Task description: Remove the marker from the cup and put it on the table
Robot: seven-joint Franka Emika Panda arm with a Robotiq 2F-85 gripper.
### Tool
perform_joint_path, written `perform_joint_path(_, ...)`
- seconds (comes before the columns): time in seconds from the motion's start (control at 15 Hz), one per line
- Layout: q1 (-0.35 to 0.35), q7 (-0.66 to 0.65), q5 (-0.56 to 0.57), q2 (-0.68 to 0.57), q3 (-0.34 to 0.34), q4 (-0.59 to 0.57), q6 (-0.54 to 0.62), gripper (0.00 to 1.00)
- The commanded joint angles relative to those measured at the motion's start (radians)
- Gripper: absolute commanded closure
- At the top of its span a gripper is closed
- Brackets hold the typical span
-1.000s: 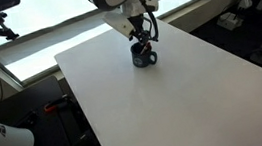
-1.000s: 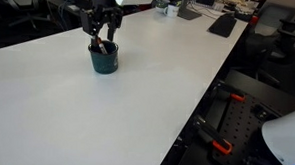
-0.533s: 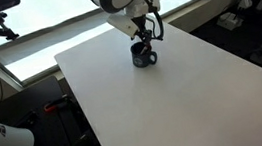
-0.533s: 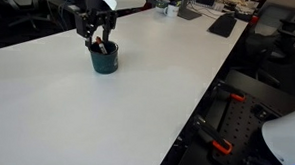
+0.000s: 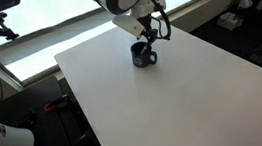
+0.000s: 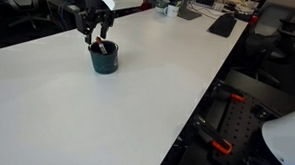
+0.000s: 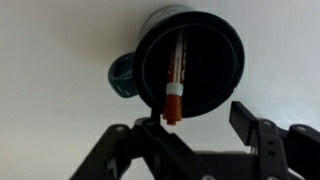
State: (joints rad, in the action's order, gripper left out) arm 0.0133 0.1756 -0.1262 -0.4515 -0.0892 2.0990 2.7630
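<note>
Office room, bright window (image 5: 56, 37) behind a large white table (image 5: 165, 104). Dark glossy cup (image 5: 144, 55) stands upright on the table near its far edge in both exterior views (image 6: 103, 60); rest of the table (image 6: 116, 121) is white, with mugs and a few dark items at one end.

Wrist view looks straight down into the cup (image 7: 225, 60), with the handle (image 7: 122, 75) sticking out to the side. The marker (image 7: 173, 85) lies inside the cup, leaning against the inner wall. It has a pale reddish barrel, and its orange-red end reaches the rim nearest the camera.

The tool (image 7: 197, 122) hangs directly above the cup with both black fingers (image 7: 245, 118) spread wide, released, gripping nothing. One finger is close to the marker's end; contact cannot be told. In the exterior views the tool (image 5: 151, 35) sits just above the cup mouth, arm coming down from above (image 6: 97, 35). The marker can be made out in the second of those views.
</note>
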Motion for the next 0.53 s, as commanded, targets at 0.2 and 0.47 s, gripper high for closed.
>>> perform_joint_path(0.2,0.005,-0.06,0.033,0.014,0.018,0.007,-0.017,0.34)
perform_joint_path(0.47,0.011,-0.097,0.044,0.016,0.027,0.019,-0.032,0.31)
